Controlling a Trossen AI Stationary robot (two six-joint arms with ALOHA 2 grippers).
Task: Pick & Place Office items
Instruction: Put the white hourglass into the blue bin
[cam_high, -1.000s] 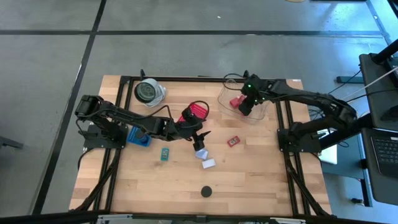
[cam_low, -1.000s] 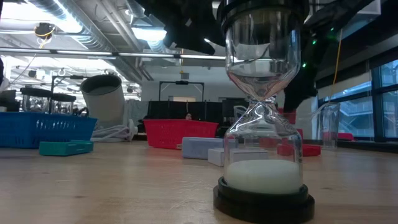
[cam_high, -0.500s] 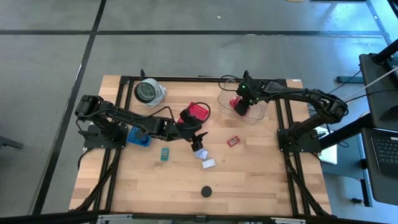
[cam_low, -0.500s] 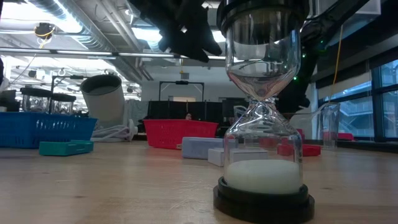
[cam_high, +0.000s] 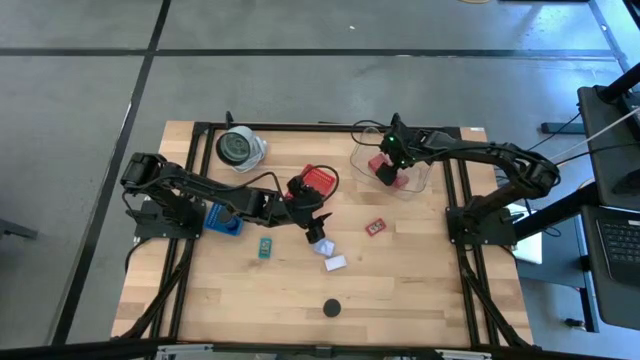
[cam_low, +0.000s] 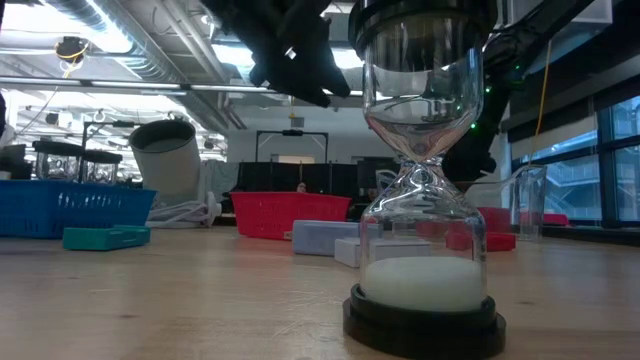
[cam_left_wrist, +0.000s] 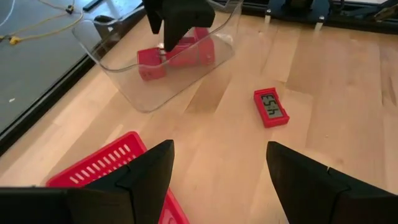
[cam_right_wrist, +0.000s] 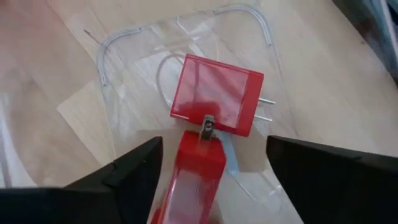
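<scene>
My right gripper (cam_high: 386, 172) (cam_right_wrist: 214, 146) hangs open inside the clear bin (cam_high: 390, 170) at the far right. A long red block (cam_right_wrist: 198, 171) lies between its fingers, apart from both, and its end meets a red plug block (cam_right_wrist: 217, 93) with two prongs on the bin floor. My left gripper (cam_high: 319, 226) (cam_left_wrist: 217, 162) hovers open mid-table, empty, above two white pieces (cam_high: 328, 252). A small red clock (cam_high: 375, 228) (cam_left_wrist: 271, 107), a teal piece (cam_high: 264, 249) and a black-based hourglass (cam_high: 331, 308) (cam_low: 425, 200) rest on the wood.
The red mesh basket (cam_high: 316, 181) (cam_left_wrist: 112, 168) sits just behind my left gripper. A blue tray (cam_high: 222, 220) lies under the left arm, and a round grey device (cam_high: 240, 148) stands at the far left. Bare wood stretches along the near edge around the hourglass.
My right gripper has sunk a little into the clear bin and opened, letting go of the long red block, which now lies on the bin floor beside the plug block.
</scene>
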